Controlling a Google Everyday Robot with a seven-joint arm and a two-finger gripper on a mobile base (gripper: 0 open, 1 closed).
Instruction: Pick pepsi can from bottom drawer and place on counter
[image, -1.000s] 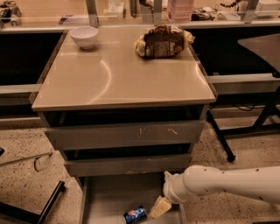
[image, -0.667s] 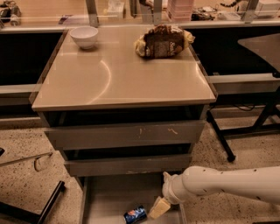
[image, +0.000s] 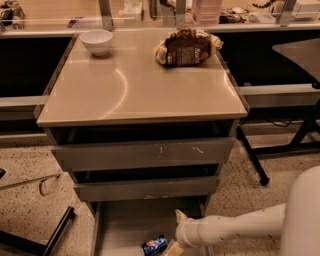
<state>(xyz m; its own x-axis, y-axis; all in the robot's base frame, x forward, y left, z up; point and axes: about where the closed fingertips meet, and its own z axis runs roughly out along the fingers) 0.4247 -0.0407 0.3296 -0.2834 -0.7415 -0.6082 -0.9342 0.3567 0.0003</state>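
Note:
The pepsi can, blue with a small logo, lies on its side on the flat grey floor of the open bottom drawer, near the frame's lower edge. My gripper hangs over the drawer at the end of the white arm, which reaches in from the right. One finger points up toward the back and the other sits just right of the can, very close to it. The beige counter tops the drawer unit above.
A white bowl stands at the counter's back left. A brown snack bag lies at its back right. Two scratched grey drawers hang above the bottom one. A dark table leg stands on the speckled floor at right.
The arm and gripper have shifted slightly left, toward the can. The can has not moved.

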